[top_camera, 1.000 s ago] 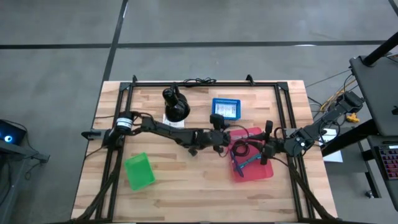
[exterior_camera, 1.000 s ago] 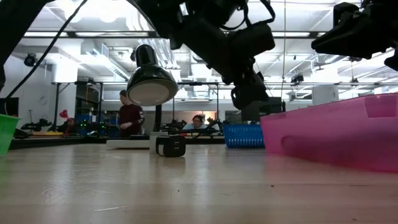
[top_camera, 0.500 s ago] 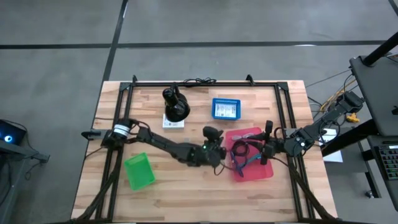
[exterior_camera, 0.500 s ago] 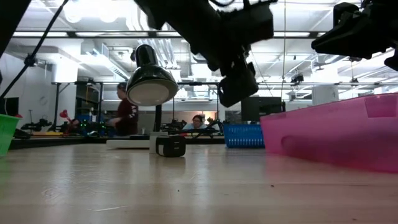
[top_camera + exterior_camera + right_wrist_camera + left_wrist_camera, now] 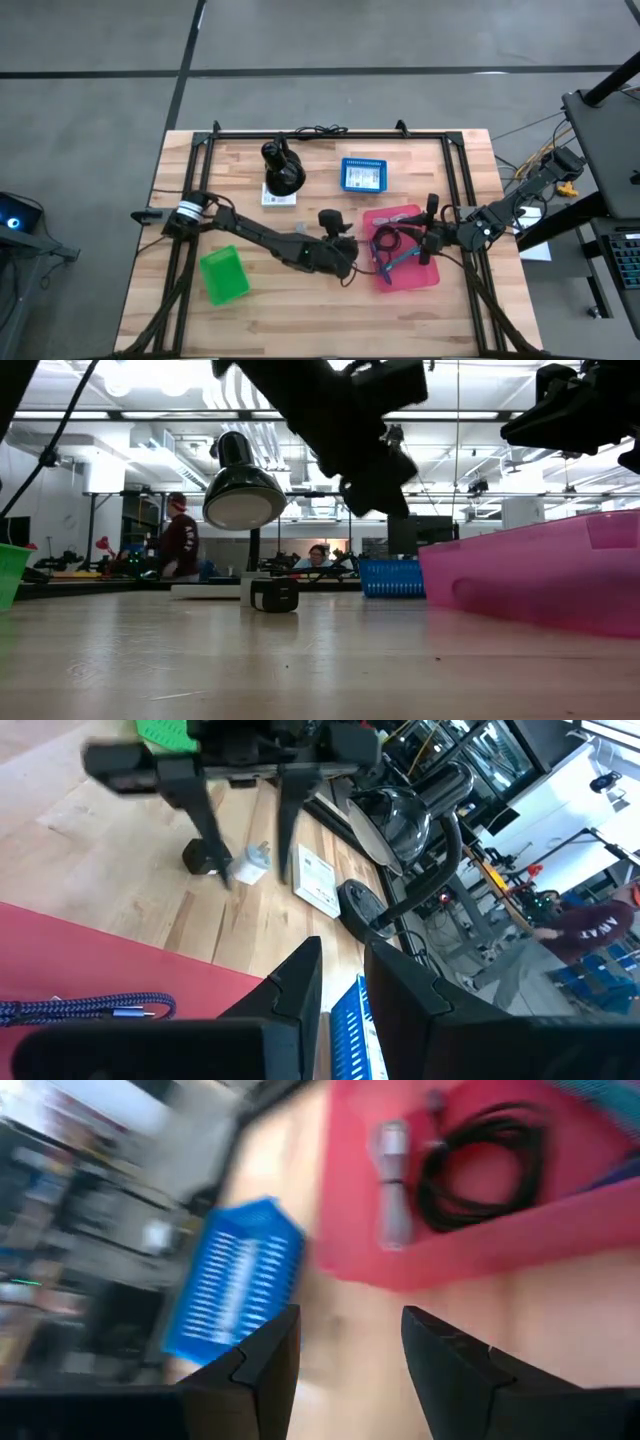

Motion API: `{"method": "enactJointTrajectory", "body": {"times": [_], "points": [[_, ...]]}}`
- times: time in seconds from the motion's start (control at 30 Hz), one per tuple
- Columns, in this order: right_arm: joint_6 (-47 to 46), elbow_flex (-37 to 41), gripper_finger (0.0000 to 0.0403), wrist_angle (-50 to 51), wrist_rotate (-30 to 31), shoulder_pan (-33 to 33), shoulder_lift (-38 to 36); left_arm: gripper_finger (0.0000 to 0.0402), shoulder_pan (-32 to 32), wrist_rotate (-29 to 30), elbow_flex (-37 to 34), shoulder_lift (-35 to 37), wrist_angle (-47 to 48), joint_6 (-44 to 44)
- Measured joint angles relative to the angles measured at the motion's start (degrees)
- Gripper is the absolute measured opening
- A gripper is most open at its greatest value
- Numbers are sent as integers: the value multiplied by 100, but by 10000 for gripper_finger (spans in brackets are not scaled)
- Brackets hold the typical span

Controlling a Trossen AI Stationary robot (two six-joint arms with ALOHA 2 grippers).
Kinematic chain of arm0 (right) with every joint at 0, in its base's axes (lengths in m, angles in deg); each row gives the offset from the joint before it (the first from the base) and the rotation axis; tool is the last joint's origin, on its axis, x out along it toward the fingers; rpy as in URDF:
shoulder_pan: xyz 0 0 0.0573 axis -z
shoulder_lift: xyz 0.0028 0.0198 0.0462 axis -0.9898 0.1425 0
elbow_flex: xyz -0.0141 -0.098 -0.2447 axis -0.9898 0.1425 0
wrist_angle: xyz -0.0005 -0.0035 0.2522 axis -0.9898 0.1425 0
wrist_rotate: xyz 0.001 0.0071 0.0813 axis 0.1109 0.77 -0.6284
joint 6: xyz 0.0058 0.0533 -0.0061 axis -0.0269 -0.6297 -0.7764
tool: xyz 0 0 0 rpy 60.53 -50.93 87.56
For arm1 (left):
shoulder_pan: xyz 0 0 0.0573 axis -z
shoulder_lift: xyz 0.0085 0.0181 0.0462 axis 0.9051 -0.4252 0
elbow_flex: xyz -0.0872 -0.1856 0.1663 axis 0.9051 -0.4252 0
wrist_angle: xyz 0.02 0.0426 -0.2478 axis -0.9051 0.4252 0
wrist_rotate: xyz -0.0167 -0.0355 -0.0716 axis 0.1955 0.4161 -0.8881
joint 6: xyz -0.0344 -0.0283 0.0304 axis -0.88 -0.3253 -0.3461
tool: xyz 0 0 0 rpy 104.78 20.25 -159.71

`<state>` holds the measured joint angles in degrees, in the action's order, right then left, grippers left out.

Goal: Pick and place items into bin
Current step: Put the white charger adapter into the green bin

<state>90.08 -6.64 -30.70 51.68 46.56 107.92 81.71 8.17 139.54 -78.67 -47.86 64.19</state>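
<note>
High view, bin: one pink bin (image 5: pixel 428 277) at about 4 o'clock from the bench (image 5: pixel 300 320) middle; a black coiled cable (image 5: pixel 385 240) and a teal slim tool (image 5: pixel 400 261) lie inside it.
High view, other things: one blue basket (image 5: pixel 362 174) at 12 o'clock, one green box (image 5: pixel 223 275) at 8 o'clock, one black lamp (image 5: pixel 282 168) at 11 o'clock with a white card (image 5: pixel 279 197) just beside its base.
High view, left arm: it stretches low across the bench from 9 o'clock, and the left tool (image 5: pixel 347 262) is near the bin's left wall.
High view, right arm: it comes in from 3 o'clock; the right tool (image 5: pixel 431 240) is over the bin's right part.
Low view: the pink bin (image 5: pixel 560 575) stands at 3 o'clock and the blue basket (image 5: pixel 391 577) is behind it. One small dark block (image 5: pixel 274 595) rests on the bench under the lamp head (image 5: pixel 244 495).
Left wrist view: the left tool (image 5: pixel 345 1365) has its two fingers apart, with nothing between them. In the bin (image 5: pixel 480 1240) lie one black coiled cable (image 5: pixel 485 1165) and one silver piece (image 5: pixel 394 1180), side by side.
Right wrist view: the right tool (image 5: pixel 338 1000) has a narrow gap between its fingers and nothing is in it. One blue braided cable (image 5: pixel 85 1009) lies in the bin (image 5: pixel 120 970). On the bench, one small dark block (image 5: pixel 204 856) touches a silver piece (image 5: pixel 250 864), and the white card (image 5: pixel 317 880) is near.
</note>
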Motion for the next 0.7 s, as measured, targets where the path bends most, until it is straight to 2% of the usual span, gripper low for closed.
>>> {"method": "enactJointTrajectory", "body": {"times": [0.1,0.27,0.4,0.5,0.7], "points": [[0,0,68,-1,-1,0,-2,160,-35,-666,-12,211,614,-720],[2,-2,68,-9,-6,0,9,160,-43,-1071,-55,624,1520,-1613],[23,0,68,5,-12,0,35,160,-69,-1859,-72,918,2309,-2369],[22,0,68,-8,-24,4,35,160,-71,-1937,-131,1055,2942,-2844],[17,0,68,-15,-26,0,33,160,-167,-1925,-163,1128,3652,-2868]]}}
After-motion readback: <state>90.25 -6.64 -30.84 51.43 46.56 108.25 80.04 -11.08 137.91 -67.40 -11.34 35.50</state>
